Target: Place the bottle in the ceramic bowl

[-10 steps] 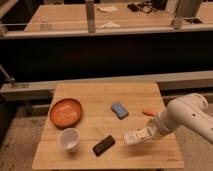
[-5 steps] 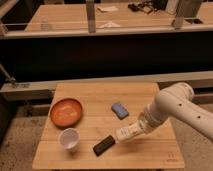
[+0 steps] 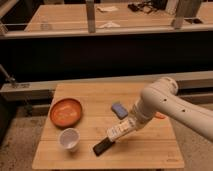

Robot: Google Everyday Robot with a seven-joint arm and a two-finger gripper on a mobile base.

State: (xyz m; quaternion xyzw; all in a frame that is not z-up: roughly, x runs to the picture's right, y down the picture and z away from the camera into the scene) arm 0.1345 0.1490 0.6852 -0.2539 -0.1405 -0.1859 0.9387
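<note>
The ceramic bowl point(image 3: 66, 111), orange-red and shallow, stands on the left part of the wooden counter point(image 3: 150, 150), and I use it as reference for all places. The hand point(image 3: 128, 125) is to the right of the bowl and a little nearer to the camera, over the middle of the counter. It is pressed together on the bottle point(image 3: 116, 132) and pinches it at the upper end. The bottle is white with a pale label. It is well apart from the bowl, not in it, and it is tilted, with its lower end pointing down and to the left. The white arm point(image 3: 165, 102) reaches the hand from the far right. A white paper cup point(image 3: 69, 138) stands upright just in front of the bowl, near it but not touching. A black block point(image 3: 102, 146) lies flat to the right of the cup, just under the lower end of the bottle; whether they touch I cannot tell. A small blue object point(image 3: 119, 110) lies to the right of the bowl at about the same depth, between the bowl and the arm. A small orange thing point(image 3: 160, 116) shows farther right, partly hidden behind the arm.
</note>
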